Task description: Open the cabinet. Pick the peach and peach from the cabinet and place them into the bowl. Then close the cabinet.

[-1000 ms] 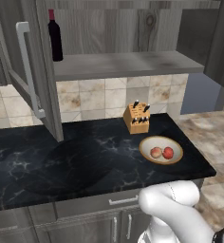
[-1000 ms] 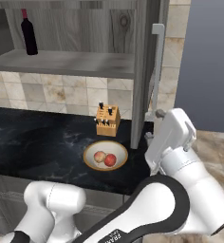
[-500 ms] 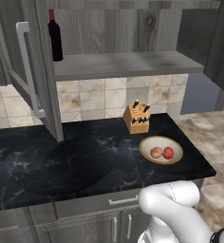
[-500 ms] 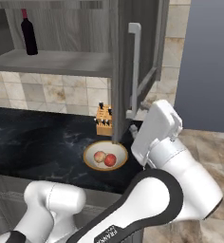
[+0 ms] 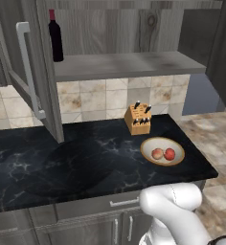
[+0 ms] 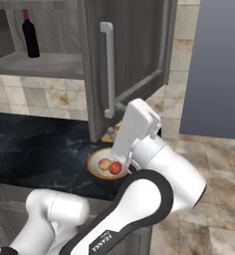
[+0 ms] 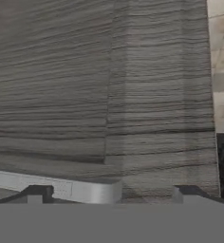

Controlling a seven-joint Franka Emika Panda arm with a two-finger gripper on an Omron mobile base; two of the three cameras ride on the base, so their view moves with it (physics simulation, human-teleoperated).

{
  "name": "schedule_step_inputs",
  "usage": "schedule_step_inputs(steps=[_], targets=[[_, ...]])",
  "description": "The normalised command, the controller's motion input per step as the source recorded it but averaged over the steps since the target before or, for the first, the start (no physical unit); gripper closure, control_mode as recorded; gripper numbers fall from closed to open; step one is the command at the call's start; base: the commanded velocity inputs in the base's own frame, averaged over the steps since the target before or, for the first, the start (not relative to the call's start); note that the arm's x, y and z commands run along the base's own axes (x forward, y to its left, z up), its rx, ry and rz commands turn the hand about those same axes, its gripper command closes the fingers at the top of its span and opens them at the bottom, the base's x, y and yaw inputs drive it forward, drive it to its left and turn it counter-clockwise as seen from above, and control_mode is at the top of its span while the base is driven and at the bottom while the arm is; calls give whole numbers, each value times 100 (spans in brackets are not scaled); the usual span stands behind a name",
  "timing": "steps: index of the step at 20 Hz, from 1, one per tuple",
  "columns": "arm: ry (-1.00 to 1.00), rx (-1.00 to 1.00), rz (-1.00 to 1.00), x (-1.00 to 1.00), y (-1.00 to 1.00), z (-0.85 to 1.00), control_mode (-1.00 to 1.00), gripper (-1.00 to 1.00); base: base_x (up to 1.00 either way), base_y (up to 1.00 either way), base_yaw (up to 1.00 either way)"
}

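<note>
Closing time at the dark grey-brown wood-grain wall cabinet (image 5: 124, 64). Already resting in the shallow tan-rimmed round bowl (image 5: 179, 155): the paler pinkish-tan peach (image 5: 157, 153) and the red-orange peach (image 5: 169, 154), touching side by side.

Seen above the bowl: the cabinet's right panelled door (image 6: 134, 50), half swung, with the white arm's hand just beside its long silver bar handle (image 6: 108, 69). Standing wide open, well to the left of the bowl: the left panelled door (image 5: 38, 72).

Best done by pressing flat against the door face near the handle, following the hinge arc, keeping clear of the bowl below, then crossing to the left door.

Two-finger gripper (image 7: 113, 193) spread near its widest and clasping nothing, the handle lying low between its tips. Cannot tell whether touching.
</note>
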Motion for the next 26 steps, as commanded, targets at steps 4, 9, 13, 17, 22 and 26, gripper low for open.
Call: schedule_step_inputs(steps=[4,9,13,17,22,26], targets=[[-4,0,18,0,74,6,-100,-100,0,0,0],[-8,0,16,1,56,26,-100,-100,0,0,0],[-10,0,15,15,42,38,-100,-100,0,0,0],[-4,0,15,43,34,11,-100,-100,0,0,0],[1,3,14,81,23,-2,-100,-100,0,0,0],[7,8,14,84,11,-10,-100,-100,0,0,0]])
